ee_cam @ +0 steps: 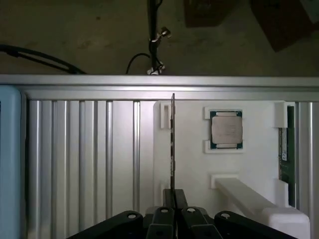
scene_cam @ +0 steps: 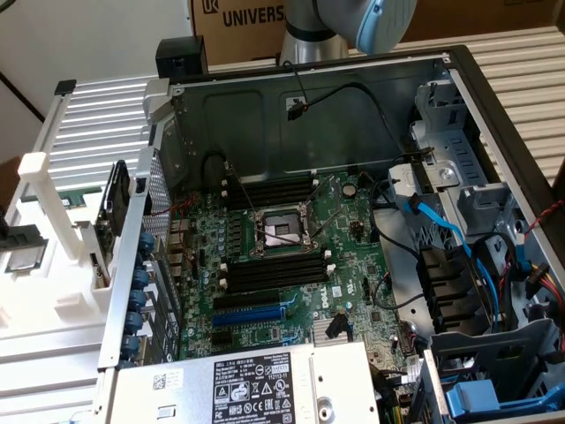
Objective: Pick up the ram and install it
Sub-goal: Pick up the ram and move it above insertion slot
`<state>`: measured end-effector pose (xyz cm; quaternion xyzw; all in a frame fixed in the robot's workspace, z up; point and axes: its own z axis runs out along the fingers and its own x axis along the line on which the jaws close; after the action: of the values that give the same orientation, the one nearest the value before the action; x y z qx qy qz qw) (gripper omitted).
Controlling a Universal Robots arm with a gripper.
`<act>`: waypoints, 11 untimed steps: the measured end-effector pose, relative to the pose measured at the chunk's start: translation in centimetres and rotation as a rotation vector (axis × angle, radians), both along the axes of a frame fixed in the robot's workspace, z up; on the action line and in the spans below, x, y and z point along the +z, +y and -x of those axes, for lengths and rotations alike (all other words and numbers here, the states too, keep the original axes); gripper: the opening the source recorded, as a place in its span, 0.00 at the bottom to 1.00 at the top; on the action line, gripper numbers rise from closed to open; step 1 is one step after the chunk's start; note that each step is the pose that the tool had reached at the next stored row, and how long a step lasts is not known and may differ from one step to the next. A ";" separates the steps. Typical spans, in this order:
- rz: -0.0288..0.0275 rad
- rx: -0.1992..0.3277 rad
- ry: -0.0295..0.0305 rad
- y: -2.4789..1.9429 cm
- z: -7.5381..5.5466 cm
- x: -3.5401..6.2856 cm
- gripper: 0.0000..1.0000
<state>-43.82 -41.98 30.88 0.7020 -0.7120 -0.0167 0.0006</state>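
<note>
1. Gripper (ee_cam: 174,195): one. On my wrist view its two fingers (ee_cam: 168,200) are clenched on one end of the ram, one finger on each face.
2. Ram (ee_cam: 173,142): one. I see it edge-on as a thin dark line, upright in the grip, over the white tray (ee_cam: 249,164). Its ends line up with two white brackets of the tray. I cannot tell whether it sits in them or hangs just clear.
3. Processor chip (ee_cam: 226,129): one, flat in its own tray pocket, just beside the ram and not touching it.
4. Green board (ee_cam: 283,149): one strip at the tray's edge, partly hidden. I cannot tell what it is.
5. Ribbed aluminium table (ee_cam: 79,159): one, under the tray.
6. Computer case (scene_cam: 309,97): one, open, in my exterior view, with the tray at its 9 o'clock.
7. Motherboard (scene_cam: 349,256): one, inside the case.
8. Processor socket (scene_cam: 281,231): one, mid-board.
9. Memory slot banks: two, black with white end clips. The upper bank (scene_cam: 269,192) is at the socket's 12 o'clock, the lower bank (scene_cam: 275,272) at its 6 o'clock. I cannot count the single slots surely.
10. Blue expansion slot (scene_cam: 250,315): one, at the lower bank's 6 o'clock.
11. Power supply (scene_cam: 256,384): one, at the board's 6 o'clock, label up.
12. Blue cables (scene_cam: 441,225): at least two, at the board's 3 o'clock.
13. Arm (scene_cam: 353,22): one, at the case's 12 o'clock.
14. Cardboard box (scene_cam: 238,18): one, behind the arm.
</note>
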 end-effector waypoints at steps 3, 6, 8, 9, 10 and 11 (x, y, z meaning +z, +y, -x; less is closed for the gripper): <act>0.0021 -0.002 -0.0005 0.05 0.0 1.19 0.12; 0.0090 -0.003 -0.0008 0.08 0.0 1.41 0.12; 0.0094 -0.003 -0.0007 0.09 0.0 1.43 0.12; 0.0094 -0.004 -0.0026 0.16 0.0 1.48 0.12; 0.0094 -0.004 -0.0052 0.29 0.0 1.75 0.12; 0.0092 -0.004 -0.0087 0.48 0.0 2.11 0.12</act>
<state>-43.83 -41.50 32.99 0.7005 -0.7136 -0.0103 0.0007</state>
